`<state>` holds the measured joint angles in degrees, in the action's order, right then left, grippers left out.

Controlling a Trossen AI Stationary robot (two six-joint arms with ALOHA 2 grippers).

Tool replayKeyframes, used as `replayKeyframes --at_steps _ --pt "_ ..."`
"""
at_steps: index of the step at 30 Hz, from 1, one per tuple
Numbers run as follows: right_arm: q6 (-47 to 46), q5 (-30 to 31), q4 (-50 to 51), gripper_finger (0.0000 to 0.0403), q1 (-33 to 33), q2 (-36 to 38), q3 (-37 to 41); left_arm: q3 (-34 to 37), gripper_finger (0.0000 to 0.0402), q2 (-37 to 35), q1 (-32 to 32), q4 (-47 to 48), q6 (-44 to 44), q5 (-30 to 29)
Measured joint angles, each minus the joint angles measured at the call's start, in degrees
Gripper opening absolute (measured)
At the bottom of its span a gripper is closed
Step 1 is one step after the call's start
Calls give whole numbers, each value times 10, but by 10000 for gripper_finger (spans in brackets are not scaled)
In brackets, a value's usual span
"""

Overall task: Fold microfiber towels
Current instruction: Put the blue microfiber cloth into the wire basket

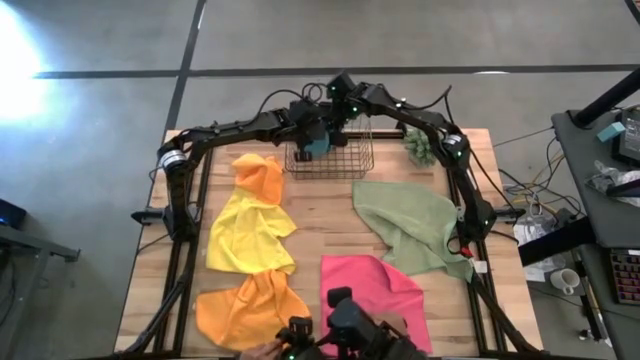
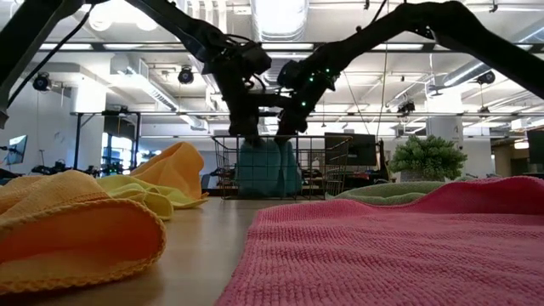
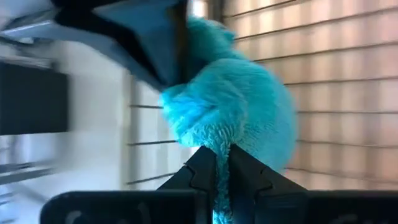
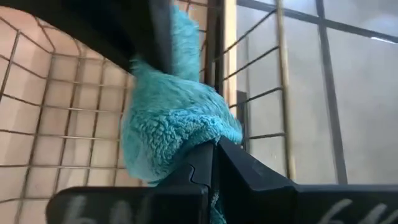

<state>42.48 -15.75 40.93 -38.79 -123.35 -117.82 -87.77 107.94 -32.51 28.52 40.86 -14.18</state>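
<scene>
Grey concrete floor crossed by dark seams beyond the grippers, bright glare far to the left, cluttered desk well off to the right, exposed ceiling ducts, overhead lights, monitors behind.

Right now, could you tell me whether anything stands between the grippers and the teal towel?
Nothing does: the left gripper and right gripper are both shut on the teal towel, over the wire basket.

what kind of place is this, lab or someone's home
Likely a robotics lab or open workshop: a wooden work table on bare concrete, exposed ceiling ducts, and a side desk with a computer keyboard.
</scene>
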Motion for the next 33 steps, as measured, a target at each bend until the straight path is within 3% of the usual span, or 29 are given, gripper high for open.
replayKeyframes --at_steps 3,12,17,28,33 --pt "0 -2 -1 8 4 -4 0 2 12 0 0 21 -30 32" --pt "-42 -35 51 8 9 -6 2 26 19 0 3 20 -50 39" --pt "-71 -94 99 8 13 -6 5 34 48 0 15 30 -65 47" --pt "-104 -116 108 11 32 -4 6 21 123 -18 35 95 -78 49" --pt "-128 -160 125 42 36 -5 6 18 125 -38 37 122 -76 107"
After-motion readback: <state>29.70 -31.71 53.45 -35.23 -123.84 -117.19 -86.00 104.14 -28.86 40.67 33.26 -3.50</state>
